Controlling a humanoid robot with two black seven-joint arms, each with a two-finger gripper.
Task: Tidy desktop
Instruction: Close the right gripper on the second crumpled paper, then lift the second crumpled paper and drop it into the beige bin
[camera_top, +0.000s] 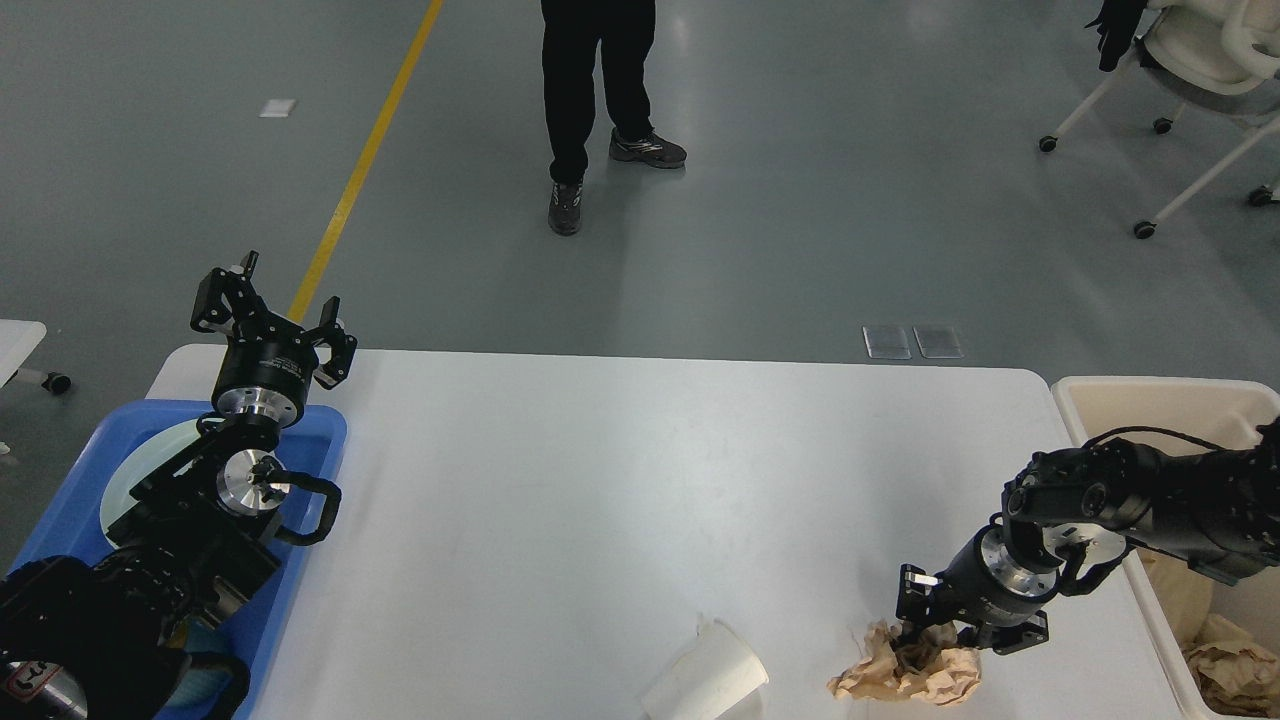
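Pinching crumpled brown paper (912, 672) on the desktop (620, 480), right tool (945, 635); left tool (272, 300) spread.

Right gripper (935, 632) fingertips buried in crumpled paper (910, 675)

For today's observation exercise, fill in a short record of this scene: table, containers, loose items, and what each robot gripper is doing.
table: white desktop, rounded corners
left container: blue tray holding a pale plate
right container: beige bin with crumpled paper inside
loose items: white paper cup on its side; crumpled brown paper, both at the near edge
left gripper: open, raised above the tray, empty
right gripper: lowered onto the brown paper; grip unclear
background: person standing on grey floor
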